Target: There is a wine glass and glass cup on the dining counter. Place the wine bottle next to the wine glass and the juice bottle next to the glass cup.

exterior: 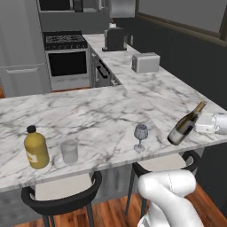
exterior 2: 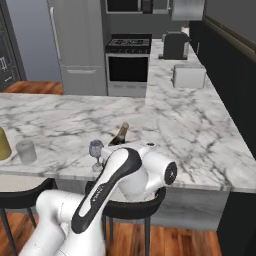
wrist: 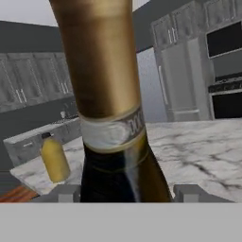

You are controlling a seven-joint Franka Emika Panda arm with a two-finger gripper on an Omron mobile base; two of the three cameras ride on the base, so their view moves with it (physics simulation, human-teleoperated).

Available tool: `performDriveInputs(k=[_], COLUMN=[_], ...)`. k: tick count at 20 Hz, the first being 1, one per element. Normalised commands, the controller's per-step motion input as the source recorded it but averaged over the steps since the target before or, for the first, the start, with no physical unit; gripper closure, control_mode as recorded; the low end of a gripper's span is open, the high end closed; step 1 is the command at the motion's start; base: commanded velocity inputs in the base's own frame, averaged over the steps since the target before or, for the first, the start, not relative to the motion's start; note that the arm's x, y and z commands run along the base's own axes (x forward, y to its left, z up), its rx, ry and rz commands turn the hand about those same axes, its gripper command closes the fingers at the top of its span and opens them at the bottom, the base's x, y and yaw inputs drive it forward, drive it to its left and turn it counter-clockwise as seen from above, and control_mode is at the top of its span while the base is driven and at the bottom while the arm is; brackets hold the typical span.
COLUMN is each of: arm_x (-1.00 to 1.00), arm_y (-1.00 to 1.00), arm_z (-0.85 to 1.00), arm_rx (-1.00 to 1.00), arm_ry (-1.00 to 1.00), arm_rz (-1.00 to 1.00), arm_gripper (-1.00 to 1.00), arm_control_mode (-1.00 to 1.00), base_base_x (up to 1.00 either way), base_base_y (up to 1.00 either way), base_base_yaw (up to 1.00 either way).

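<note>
The wine bottle (exterior: pixel 186 124), pinched by the gripper (exterior: pixel 205 123) and tilted beside the wine glass (exterior: pixel 140 137), risks toppling that glass if swung across the bench (exterior: pixel 97 115).

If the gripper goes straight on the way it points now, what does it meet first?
It already holds the wine bottle in its jaws. Beyond that, the line seems to run over the counter toward the juice bottle, though depth is unclear.

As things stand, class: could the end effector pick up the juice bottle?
Probably not yet: the end effector is shut on the wine bottle, and the juice bottle stands well across the counter.
</note>
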Motion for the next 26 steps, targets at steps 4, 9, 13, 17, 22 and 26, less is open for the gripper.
performDriveInputs(k=[4,9,13,17,22,26], arm_x=[0.07,0.1,0.15,0.21,0.23,0.17], arm_y=[-0.22,-0.14,-0.01,0.0,0.01,0.04], arm_z=[0.0,-0.05,-0.12,-0.14,-0.12,-0.09], arm_rx=[0.0,-0.01,0.0,0.0,0.0,-0.04], arm_ry=[0.04,-0.03,-0.08,-0.07,-0.07,-0.04], arm_rz=[0.35,0.3,0.18,0.05,0.0,0.0], arm_gripper=[1.0,1.0,1.0,1.0,1.0,1.0], arm_control_mode=[-1.0,-1.0,-1.0,-1.0,-1.0,-1.0], base_base_x=[0.0,0.0,0.0,0.0,0.0,0.0], base_base_y=[0.0,0.0,0.0,0.0,0.0,0.0], base_base_yaw=[0.0,0.0,0.0,0.0,0.0,0.0])
